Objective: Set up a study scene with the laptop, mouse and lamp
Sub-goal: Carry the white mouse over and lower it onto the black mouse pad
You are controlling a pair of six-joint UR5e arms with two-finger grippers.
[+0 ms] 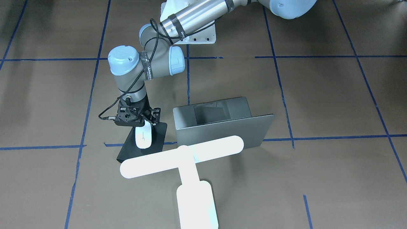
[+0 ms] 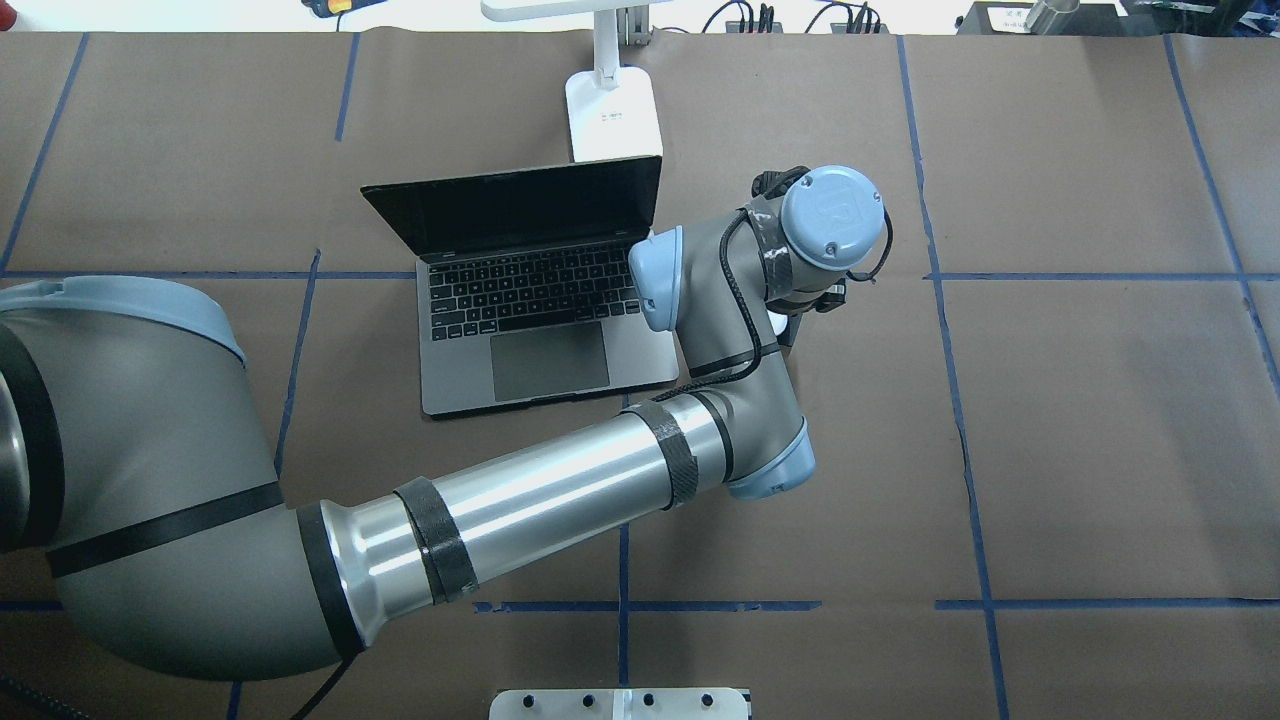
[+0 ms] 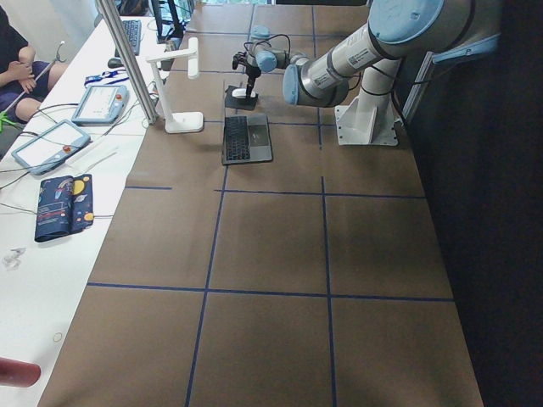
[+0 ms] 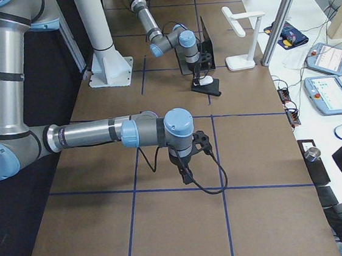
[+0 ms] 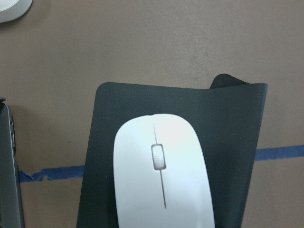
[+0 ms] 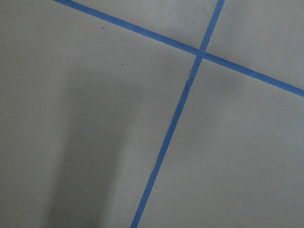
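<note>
The laptop (image 2: 540,320) stands open mid-table, with its lid back (image 1: 222,130) towards the front camera. Behind it, the white lamp (image 1: 181,157) stands on its base (image 2: 612,120), its bar high above it. The white mouse (image 1: 143,138) lies on a black mat (image 1: 157,136) beside the laptop and fills the left wrist view (image 5: 161,175). My left gripper (image 1: 145,122) hangs straight down over the mouse's end nearest the robot, its fingers against the mouse's sides. My right gripper (image 4: 185,176) hovers above bare table far from these things. I cannot tell whether it is open or shut.
One corner of the mat (image 5: 228,133) curls up. A white bolted bracket (image 2: 620,703) sits at the robot's edge of the table. Blue tape lines (image 6: 166,142) cross the brown paper cover. A side table with tablets (image 3: 51,144) and a seated person (image 3: 10,59) lies beyond the lamp.
</note>
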